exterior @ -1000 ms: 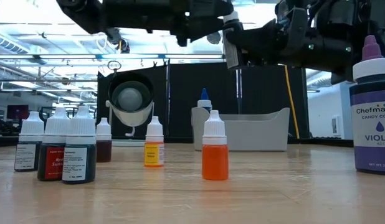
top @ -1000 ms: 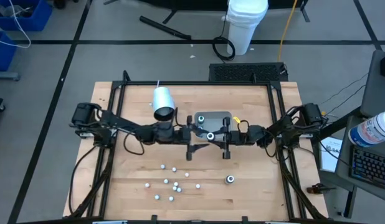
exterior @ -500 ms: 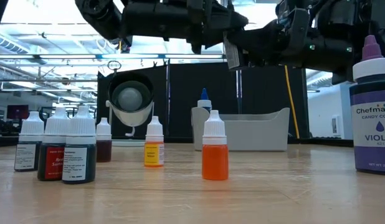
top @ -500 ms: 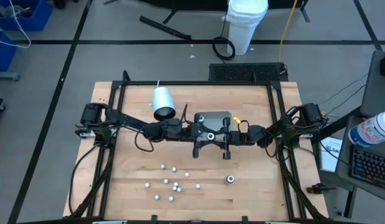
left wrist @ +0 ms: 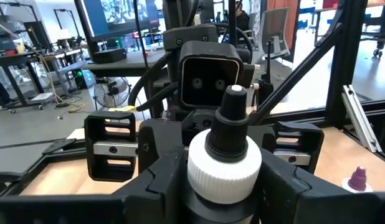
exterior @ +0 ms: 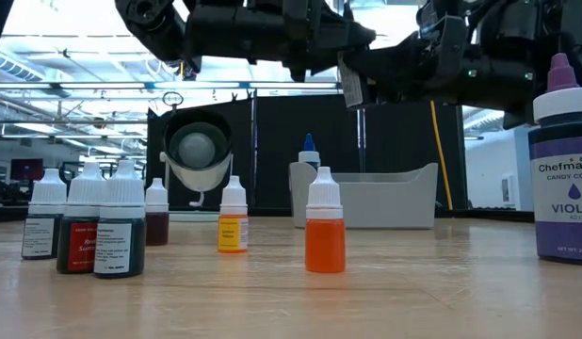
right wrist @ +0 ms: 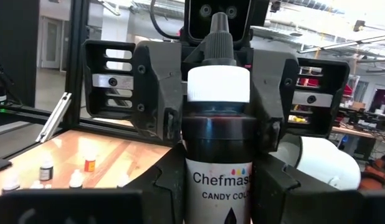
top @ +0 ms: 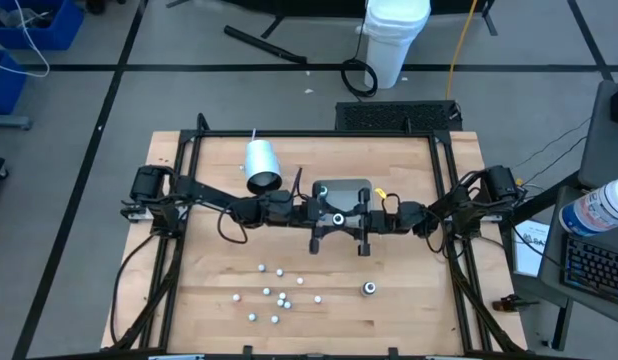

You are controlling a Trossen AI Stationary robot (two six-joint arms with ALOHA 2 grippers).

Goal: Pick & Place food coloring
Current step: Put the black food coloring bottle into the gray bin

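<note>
A dark food coloring bottle (top: pixel 338 219) with a white collar and black tip stands upright in the air between my two grippers, over the table's middle just in front of the clear tray (top: pixel 357 186). My left gripper (top: pixel 325 216) meets it from the left and my right gripper (top: pixel 351 219) from the right, both shut on it. The left wrist view shows its collar (left wrist: pixel 225 167); the right wrist view shows its labelled body (right wrist: pixel 217 168). Several small white-capped bottles (top: pixel 277 297) stand near the table's near edge. My left gripper pinches the bottle between its two fingers just below the white collar (left wrist: pixel 220 208), coming level from the table's left. The bottle is upright and lifted clear. My right gripper pinches the bottle's labelled body (right wrist: pixel 202 186) between its two fingers, coming level from the table's right. The bottle stands upright in the hold, off the table.
A white cup (top: pixel 261 166) lies on its side at the far left. The tray holds one blue-topped bottle (top: pixel 322 190). A violet bottle (top: pixel 369 288) stands near right, large in the low view (exterior: pixel 562 169). An orange bottle (exterior: pixel 325 231) and others stand on the wood.
My left gripper has moved toward the table's right, up to the bottle held by my right gripper, and has then stayed still. The right gripper and the bottle have kept their place.
</note>
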